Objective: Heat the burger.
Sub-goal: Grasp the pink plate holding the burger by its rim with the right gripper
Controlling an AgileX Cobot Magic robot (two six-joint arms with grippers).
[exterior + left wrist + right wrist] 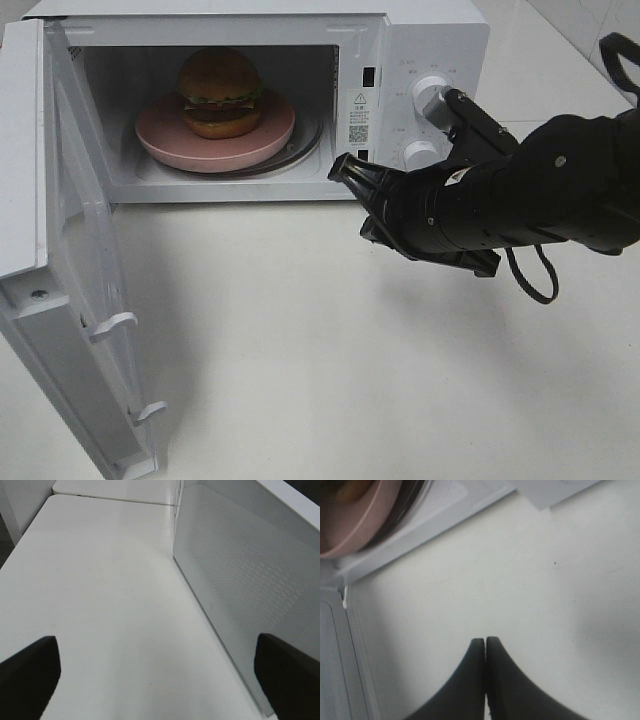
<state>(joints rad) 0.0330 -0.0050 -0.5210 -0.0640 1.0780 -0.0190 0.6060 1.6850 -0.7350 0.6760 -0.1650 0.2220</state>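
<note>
The burger (220, 92) sits on a round pink plate (160, 140) inside the white microwave (430, 40), whose door (60, 250) hangs wide open to the left. My right gripper (340, 168) is shut and empty, its tip just in front of the oven's lower right opening corner. In the right wrist view its fingers (485, 647) press together over bare table, with the pink plate (350, 525) and a sliver of burger (352, 489) at the corner. My left gripper (157, 665) stands open beside the microwave's side wall (240, 580); it does not show in the exterior high view.
Two round knobs (432, 95) sit on the microwave's control panel, right behind my right arm. The open door takes up the left front of the white table (300, 350). A black cable (535, 280) loops under the right arm.
</note>
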